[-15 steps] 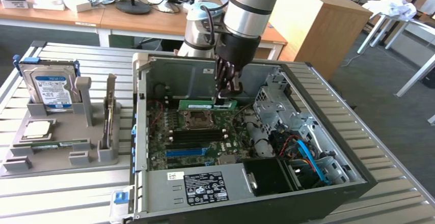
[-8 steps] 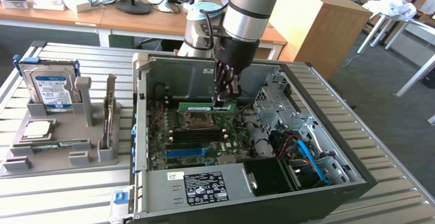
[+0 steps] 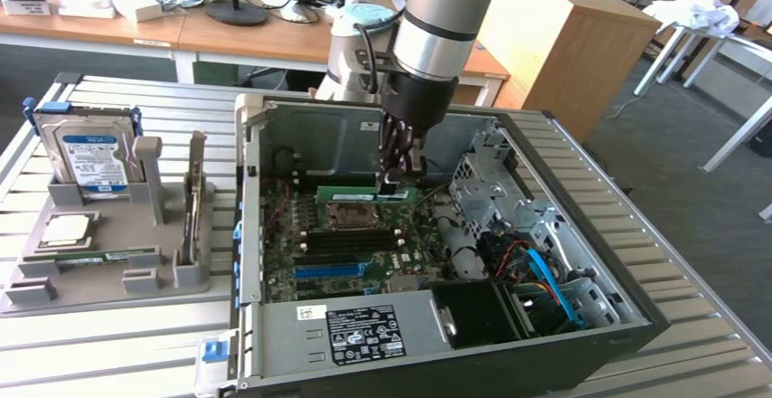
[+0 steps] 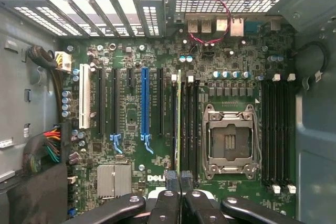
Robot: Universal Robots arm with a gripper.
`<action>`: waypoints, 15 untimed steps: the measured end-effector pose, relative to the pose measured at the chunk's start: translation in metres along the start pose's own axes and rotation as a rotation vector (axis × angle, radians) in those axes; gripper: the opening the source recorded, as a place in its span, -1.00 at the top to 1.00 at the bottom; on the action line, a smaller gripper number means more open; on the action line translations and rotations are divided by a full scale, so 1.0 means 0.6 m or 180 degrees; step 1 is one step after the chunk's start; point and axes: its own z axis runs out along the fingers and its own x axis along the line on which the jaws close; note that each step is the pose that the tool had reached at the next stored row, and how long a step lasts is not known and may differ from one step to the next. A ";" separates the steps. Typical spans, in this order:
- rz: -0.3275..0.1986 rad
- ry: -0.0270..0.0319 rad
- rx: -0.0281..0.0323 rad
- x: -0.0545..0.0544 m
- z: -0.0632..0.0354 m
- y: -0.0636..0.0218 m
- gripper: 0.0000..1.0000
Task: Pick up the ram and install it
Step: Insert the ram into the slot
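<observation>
Gripping ram [image 4: 179, 114] edge-on with tool [image 4: 179, 178], pinched tight. Lined up along dark memory slots [image 4: 195, 124], just beside open processor socket [image 4: 230, 140]. Flanked opposite by blue slot [image 4: 145, 103] and white slot [image 4: 82, 97].

- computer case [image 3: 362, 136]: grey sheet metal, matt;
- motherboard [image 4: 131, 150]: green circuit board, slightly glossy; its processor socket [image 4: 231, 140] framed in bright, shiny metal;
- ram [image 4: 179, 124]: thin green circuit board;
- gripper [image 4: 179, 179]: black, smooth, faint sheen;
- table [image 3: 108, 353]: pale ribbed metal;
- holder [image 3: 72, 291]: matt grey plastic
</observation>
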 end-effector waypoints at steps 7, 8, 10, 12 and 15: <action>0.0000 0.0000 0.0000 0.000 0.011 0.000 0.76; 0.0000 0.0000 0.0001 0.000 0.012 0.000 0.76; 0.0000 0.0000 0.0000 0.000 0.015 0.000 0.76; 0.0000 0.0000 0.0000 0.000 0.020 -0.001 0.76; 0.0000 0.0000 0.0001 0.000 0.023 -0.001 0.76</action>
